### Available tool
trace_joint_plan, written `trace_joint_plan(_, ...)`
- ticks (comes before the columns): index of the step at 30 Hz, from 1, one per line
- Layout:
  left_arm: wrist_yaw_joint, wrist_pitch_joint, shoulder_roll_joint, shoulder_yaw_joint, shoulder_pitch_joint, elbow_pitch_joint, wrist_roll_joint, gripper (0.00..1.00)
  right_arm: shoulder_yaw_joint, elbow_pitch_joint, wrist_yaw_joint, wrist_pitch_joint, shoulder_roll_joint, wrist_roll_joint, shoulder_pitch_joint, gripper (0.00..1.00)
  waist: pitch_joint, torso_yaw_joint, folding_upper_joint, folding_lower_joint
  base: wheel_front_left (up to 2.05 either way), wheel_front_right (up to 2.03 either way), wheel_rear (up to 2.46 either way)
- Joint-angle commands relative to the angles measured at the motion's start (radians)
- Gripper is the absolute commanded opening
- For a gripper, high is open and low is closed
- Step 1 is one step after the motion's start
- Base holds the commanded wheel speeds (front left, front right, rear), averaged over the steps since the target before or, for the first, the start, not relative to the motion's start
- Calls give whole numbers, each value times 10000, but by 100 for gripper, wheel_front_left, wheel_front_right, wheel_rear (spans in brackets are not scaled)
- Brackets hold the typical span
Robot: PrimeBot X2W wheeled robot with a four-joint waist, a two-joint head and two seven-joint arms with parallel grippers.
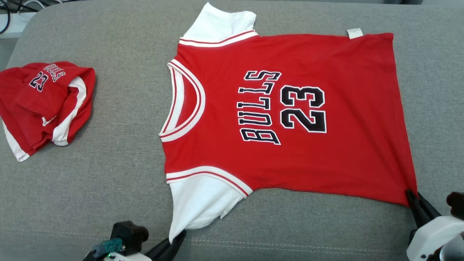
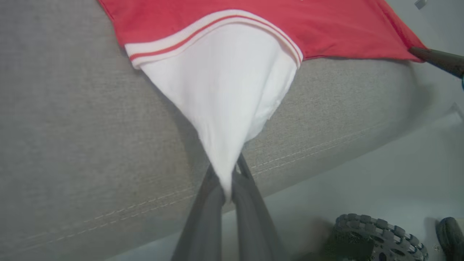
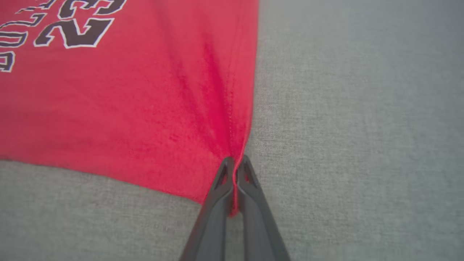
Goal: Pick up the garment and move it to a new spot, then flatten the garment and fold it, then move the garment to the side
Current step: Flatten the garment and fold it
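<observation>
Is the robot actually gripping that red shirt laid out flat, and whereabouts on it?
Yes. The left hand pinches the jersey by the tip of its near white sleeve; the right hand pinches the near corner of its hem.

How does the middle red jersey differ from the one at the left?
The middle jersey lies spread flat; the left jersey is bunched in a heap. The left hand and right hand pinch the middle jersey; the left jersey lies unheld. Both are red, white-trimmed, numbered 23.
</observation>
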Motion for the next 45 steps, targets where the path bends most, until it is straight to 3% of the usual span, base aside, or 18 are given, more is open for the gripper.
trace_joint_plan(1,143,104,269,406,86,-585,-99,0,41,-620,40,255,-346,125,381,0,-43,-27,0,0,0,0,0)
trace_joint_plan(9,623,1022,977,594,1300,-2758,-324,0,-413,-3359,40,2684,-835,437,1920,0,-108,-86,0,0,0,0,0)
trace_joint_plan(13,476,1417,1353,761,1258,-3754,-642,0,-642,-4412,40,4147,-1105,679,2064,0,4,-88,0,0,0,0,0)
trace_joint_plan(18,103,2036,1881,1157,223,-4378,-1454,0,-436,-4947,40,5962,-1518,1182,1055,0,337,-265,0,0,0,0,0)
trace_joint_plan(23,-74,2538,2152,1441,-1148,-4151,-2146,0,-213,-4577,40,6923,-1682,1743,-288,0,692,-466,0,0,0,0,0)
trace_joint_plan(30,-214,2902,2037,1635,-3338,-3187,-3180,0,354,-3368,40,7521,-1672,2609,-2510,0,1450,-908,0,0,0,0,0)
trace_joint_plan(43,-324,2960,2055,1747,-6085,-1293,-4370,0,1234,-1429,40,6882,-1626,3651,-5361,0,2415,-1263,0,0,0,0,0)
trace_joint_plan(44,-327,2878,2018,1741,-6309,-1086,-4383,21,1298,-1274,40,6790,-1640,3678,-5505,10,2468,-1249,0,0,0,0,0)
trace_joint_plan(45,-329,2677,1932,1788,-6533,-843,-4364,100,1304,-1143,40,6600,-1592,3730,-5636,70,2508,-1242,0,0,0,0,0)
